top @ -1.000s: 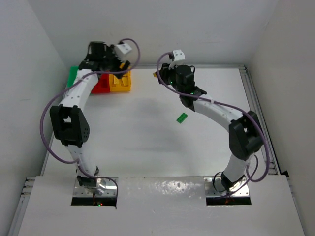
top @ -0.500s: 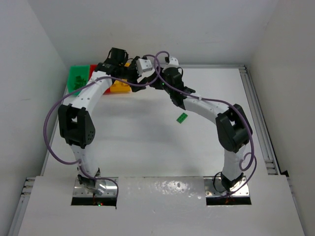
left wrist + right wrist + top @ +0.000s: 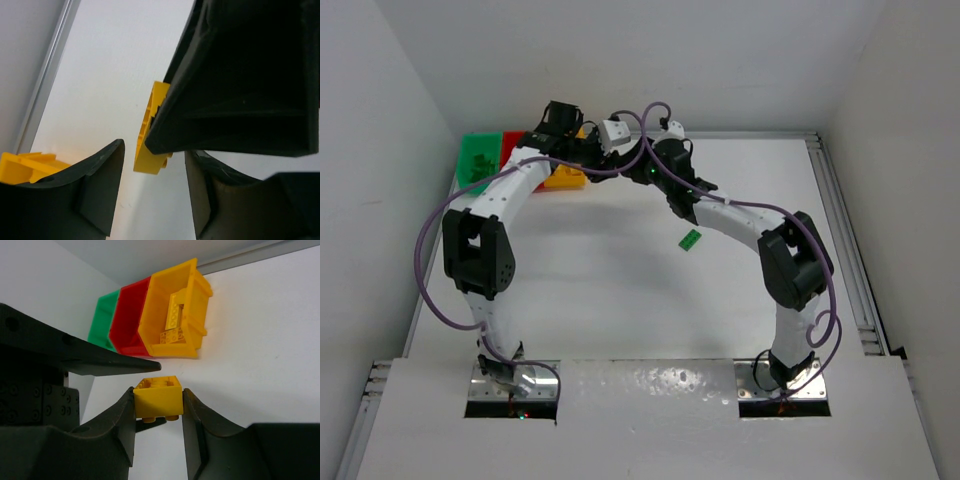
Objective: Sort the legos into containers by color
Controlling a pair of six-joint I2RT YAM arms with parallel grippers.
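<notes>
My right gripper (image 3: 158, 392) is shut on a blocky yellow lego (image 3: 159, 401), held above the table, studs down. My left gripper (image 3: 154, 150) is open, its fingers (image 3: 100, 365) standing just above and below that lego with a small gap. In the left wrist view the yellow lego (image 3: 152, 115) sits ahead between my jaws, partly hidden by the right gripper's finger (image 3: 240, 90). The containers stand at the back left: green (image 3: 477, 160), red (image 3: 510, 140) and yellow (image 3: 565, 178). The yellow container (image 3: 200, 305) holds several yellow legos (image 3: 174, 320). A flat green lego (image 3: 690, 238) lies mid-table.
Both arms meet near the back of the table, just right of the bins. Purple cables (image 3: 640, 120) loop over both wrists. White walls close in the back and both sides, and a metal rail (image 3: 840, 200) runs along the right edge.
The left arm swung right from over the bins and the right arm moved left, so the grippers met. The left jaws have narrowed around the yellow lego held by the right gripper.
</notes>
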